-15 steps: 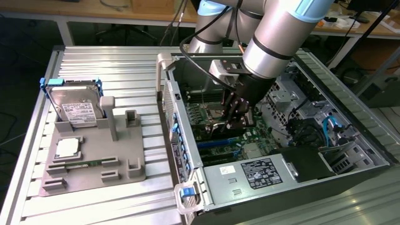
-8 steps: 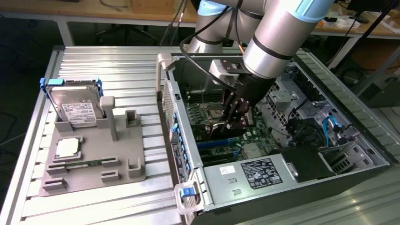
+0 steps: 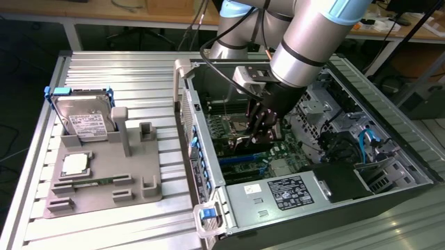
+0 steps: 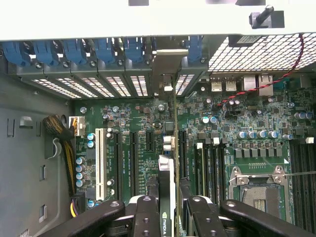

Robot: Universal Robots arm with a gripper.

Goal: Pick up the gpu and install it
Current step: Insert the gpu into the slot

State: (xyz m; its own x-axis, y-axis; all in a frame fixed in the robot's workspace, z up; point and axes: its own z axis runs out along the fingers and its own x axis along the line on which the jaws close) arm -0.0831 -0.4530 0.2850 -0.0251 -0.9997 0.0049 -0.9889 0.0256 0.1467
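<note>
Wrist view: the gpu (image 4: 168, 197) is seen edge-on, clamped between the two dark fingers (image 4: 146, 217) of the gripper (image 4: 168, 217), which are closed part-way onto its thin board.
Gripper state: the fingers are narrowed onto the card from both flat sides, so the board is kept upright with its lower edge facing the motherboard (image 4: 237, 128).
Card position: the gpu is held above the row of expansion slots (image 4: 133, 158), its silvery bracket (image 4: 165, 69) reaching to the slotted rear panel, beside the blue latches (image 4: 74, 52). Whether the edge is already seated in a slot cannot be told.
Reason for orientation: the card is judged to be kept perpendicular to the board so that connector and bracket can meet slot and rear opening together.
Exterior view: the arm is reaching down into the open computer case (image 3: 389, 130), the gripper (image 3: 256, 136) low over the motherboard.
Grey holder: on the table at the exterior view's left, a grey fixture (image 3: 132, 182) carries the hard drive (image 3: 82, 117) in its blue frame, well apart from the case.
</note>
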